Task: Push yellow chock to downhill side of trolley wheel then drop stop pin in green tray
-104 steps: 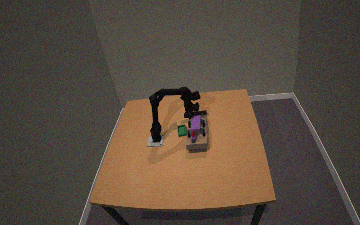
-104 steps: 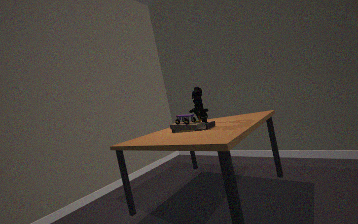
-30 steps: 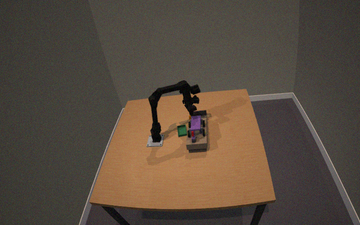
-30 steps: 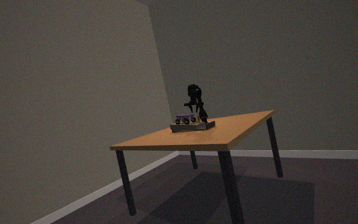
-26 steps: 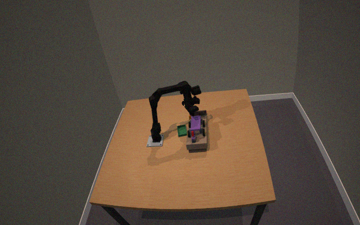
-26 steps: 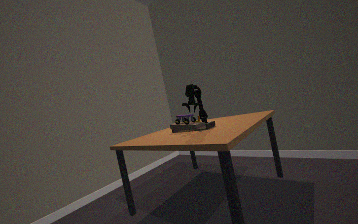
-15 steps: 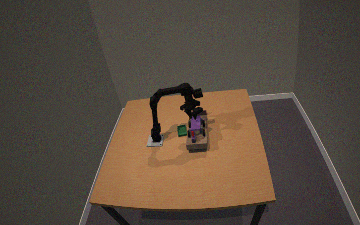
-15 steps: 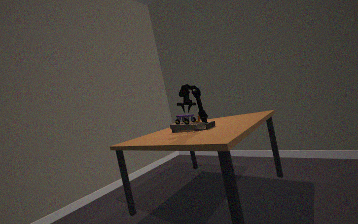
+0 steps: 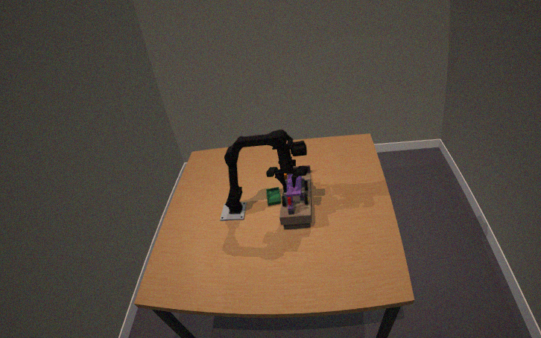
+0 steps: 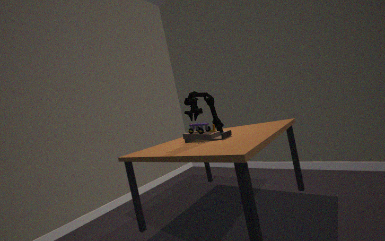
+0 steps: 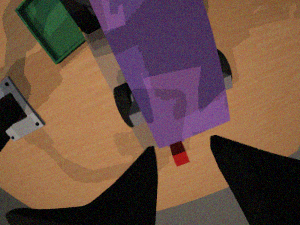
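The purple trolley stands on the ramp. The red pin head shows just beyond the trolley's uphill end, with the pin in place. My gripper is partly open and empty, pointing down above the trolley's uphill part. In the wrist view the pin head lies between and below the fingers. The chock's orange handle stands upright close to the downhill wheel on the tray side; contact cannot be told. The green tray is empty.
The tray lies between the ramp and the arm's base plate. A dark end block stands at the ramp's downhill end. The arm arches over the tray side of the table.
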